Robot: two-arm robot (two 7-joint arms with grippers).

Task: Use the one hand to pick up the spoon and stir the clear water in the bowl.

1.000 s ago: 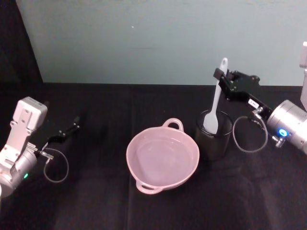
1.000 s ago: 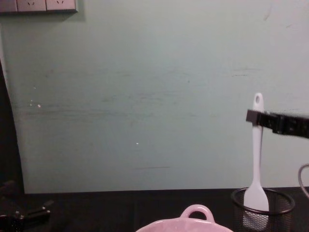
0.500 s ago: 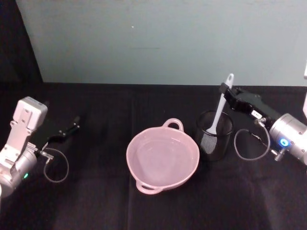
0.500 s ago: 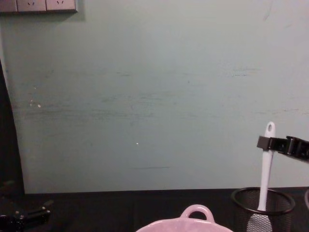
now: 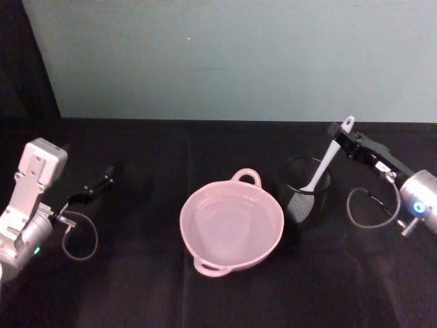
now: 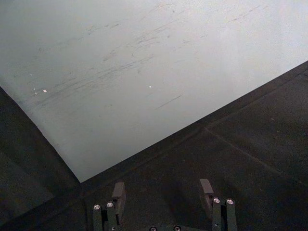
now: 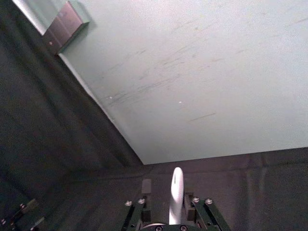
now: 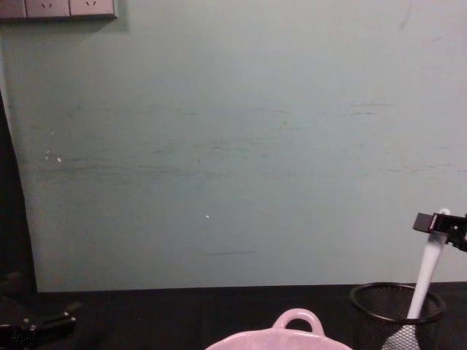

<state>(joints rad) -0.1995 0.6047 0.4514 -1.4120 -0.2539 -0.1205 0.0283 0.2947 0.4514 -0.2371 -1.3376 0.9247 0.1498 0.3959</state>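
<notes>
Table (image 5: 205, 301): black cloth surface, meeting a pale green wall (image 5: 225, 55) along its far edge.

Bowl (image 5: 231, 227): pale pink, round, at the middle of the table, nearer the front edge than the far one. One loop handle on its far rim, another on its near rim. Clear water inside. In the chest view the far handle and rim (image 8: 295, 332) rise at the bottom edge.

Wire-mesh cup (image 5: 304, 191): black, upright, just beside the bowl toward the table's right edge, apart from it.

Right gripper (image 5: 341, 137): black, elongated, on a silver wrist with a blue glowing ring, above the table's right side and reaching toward the cup from the right edge. Jaws opening around the spoon's handle just below its top end; the right wrist view shows the white handle (image 7: 176, 195) between the two fingers.

Left gripper (image 5: 92, 188): small, dark, parked low near the table's left edge, well apart from the bowl. Jaws stand wide apart with nothing between them, as the left wrist view shows (image 6: 161, 192).

Spoon (image 5: 326, 166): slim, white, long-handled. Tilted, top end leaning toward the right edge, blade down inside the mesh cup. Not in the bowl.
</notes>
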